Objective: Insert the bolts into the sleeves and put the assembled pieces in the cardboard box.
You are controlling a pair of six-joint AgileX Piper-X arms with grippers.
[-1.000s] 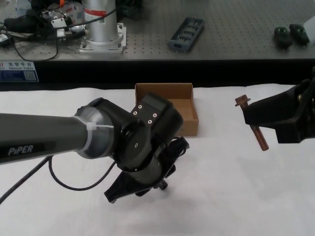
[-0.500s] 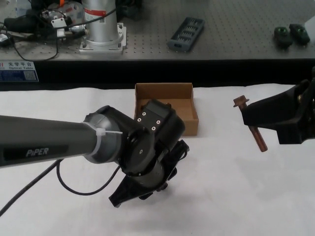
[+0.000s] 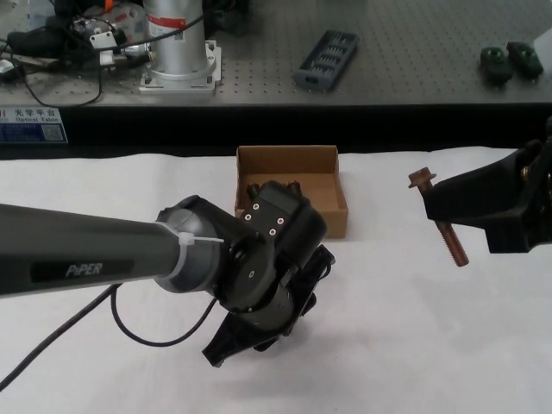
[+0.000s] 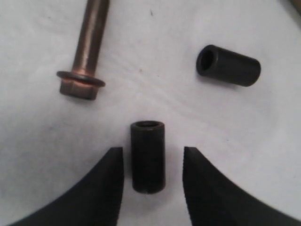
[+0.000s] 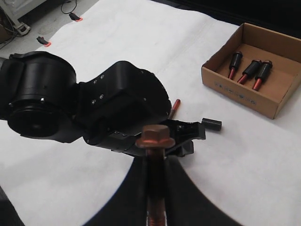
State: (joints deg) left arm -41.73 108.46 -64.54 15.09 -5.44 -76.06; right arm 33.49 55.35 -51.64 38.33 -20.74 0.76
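My left gripper [image 4: 151, 157] is open and low over the white cloth, with a black sleeve [image 4: 148, 162] lying between its fingers [image 4: 107, 181]. A second black sleeve [image 4: 229, 65] and a loose copper bolt [image 4: 88, 49] lie just beyond it. In the high view the left arm [image 3: 254, 259] hangs in front of the cardboard box [image 3: 289, 157]. My right gripper [image 3: 442, 203] is held in the air at the right, shut on a copper bolt [image 3: 450, 240] that hangs head up. The box [image 5: 235, 92] holds three assembled pieces [image 5: 249, 70].
White cloth covers the bench around the box, with free room at the front right. Behind it a dark perforated table carries a metal post [image 3: 177, 39], cables, a blue holder [image 3: 326, 57] and small black parts [image 3: 509, 59].
The left arm has shifted to the right and toward the front edge, coming lower over the cloth. The right gripper and its bolt have barely moved.
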